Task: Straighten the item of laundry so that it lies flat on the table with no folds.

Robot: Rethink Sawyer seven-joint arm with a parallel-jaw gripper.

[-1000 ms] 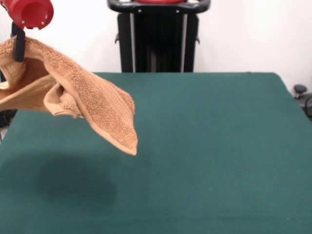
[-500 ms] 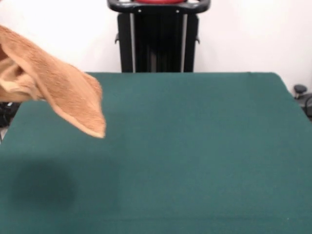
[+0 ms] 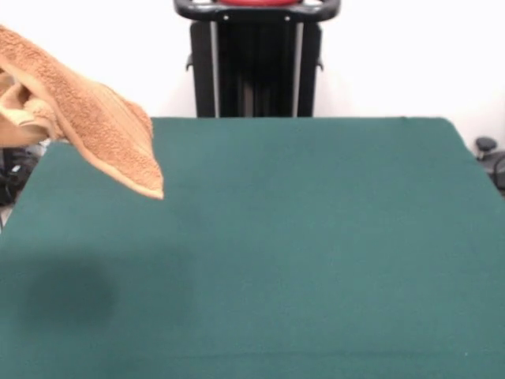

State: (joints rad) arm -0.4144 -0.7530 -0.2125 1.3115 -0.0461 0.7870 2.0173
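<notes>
No arm, wrist or gripper is visible. Only the robot's black pedestal [image 3: 256, 59] shows, upright and central behind the far edge of the table [image 3: 316, 237], with a red strip on its top bar. Gripper state closed on the towel.

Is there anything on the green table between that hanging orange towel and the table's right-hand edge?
No. In the front view the table is bare from the towel to its right edge.

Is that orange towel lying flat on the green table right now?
No, the towel hangs bunched in the air at the picture's left edge, with its shadow on the green table below it.
</notes>
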